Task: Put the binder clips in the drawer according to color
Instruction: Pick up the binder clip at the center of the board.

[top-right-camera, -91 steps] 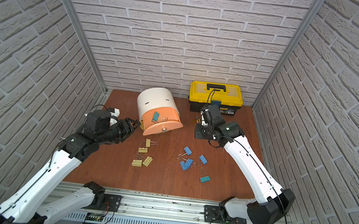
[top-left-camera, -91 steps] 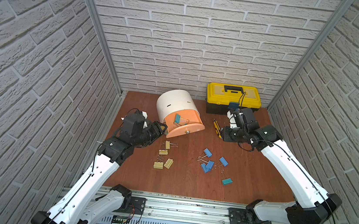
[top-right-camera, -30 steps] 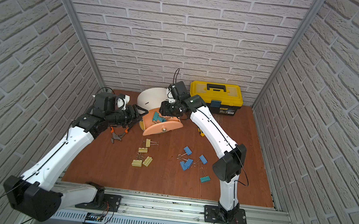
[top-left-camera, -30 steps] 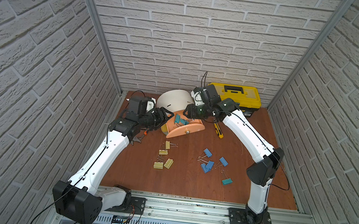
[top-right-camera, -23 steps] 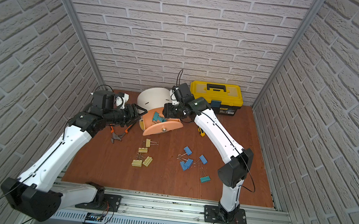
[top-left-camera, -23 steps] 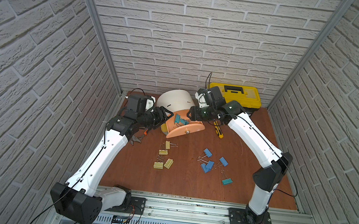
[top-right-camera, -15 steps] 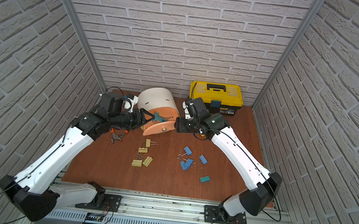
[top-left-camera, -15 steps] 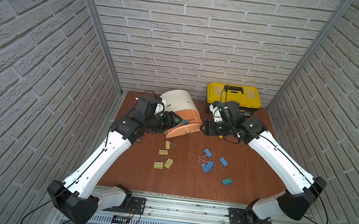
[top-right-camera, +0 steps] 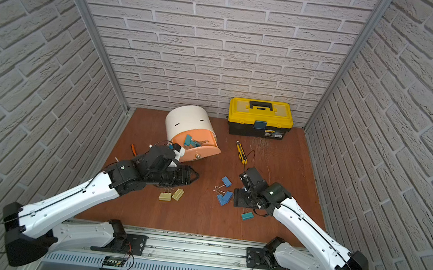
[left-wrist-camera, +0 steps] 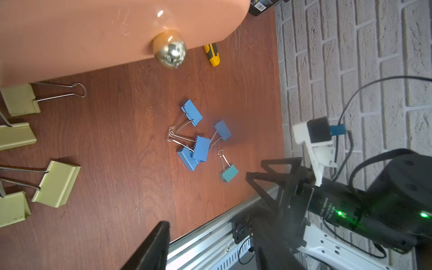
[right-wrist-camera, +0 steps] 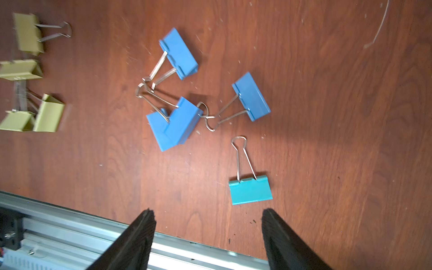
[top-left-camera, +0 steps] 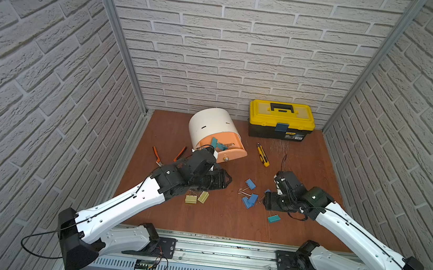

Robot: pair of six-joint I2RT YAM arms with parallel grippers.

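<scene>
A: The right gripper [right-wrist-camera: 207, 236] hangs over the lone teal clip [right-wrist-camera: 250, 191] on the wooden surface [right-wrist-camera: 350, 140], jaws spread wide and empty.

B: Then it should come straight down with one jaw on each side of the teal body, staying clear of the blue clips [right-wrist-camera: 177, 124] just beside it.

A: Which way does the clip lie?

B: Flat, its long body across the jaws' gap, its wire handles pointing away towards the blue ones.

A: And the left gripper [top-left-camera: 225, 181]?

B: Partly open, holding nothing, above the yellow clips [top-left-camera: 195, 198].

A: Where does the teal one go?

B: I'd say the peach drawer [top-left-camera: 231, 150], pulled out of the white cabinet [top-left-camera: 211, 124], with teal clips already inside.
</scene>
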